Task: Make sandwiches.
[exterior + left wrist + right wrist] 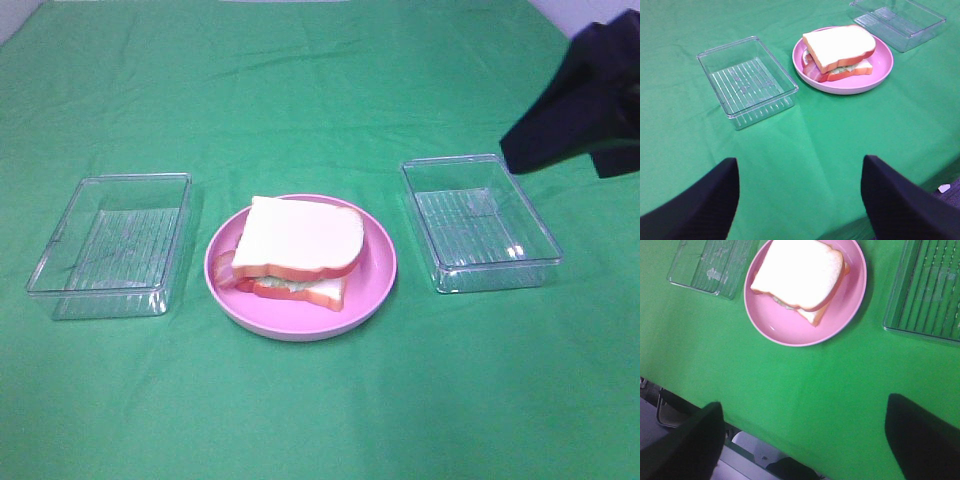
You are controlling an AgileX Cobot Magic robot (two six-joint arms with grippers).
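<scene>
One sandwich [300,240] lies on the round pink plate [375,275] at the table's middle. Two white bread slices with orange-brown crust hold green lettuce and reddish bacon at the edges, and the top slice sits shifted off the bottom one. It also shows in the left wrist view [840,47] and the right wrist view [797,275]. My left gripper [800,165] is open and empty, well back from the plate [880,70]. My right gripper [805,405] is open and empty, high above the cloth, well to the right of the plate [790,330]. My right arm [585,100] is a dark shape at the far right.
An empty clear plastic tray [110,245] stands left of the plate and another [480,225] right of it. Both show in the left wrist view [747,80] [897,20]. The green cloth [320,400] covers the table. The table's edge [715,430] shows in the right wrist view.
</scene>
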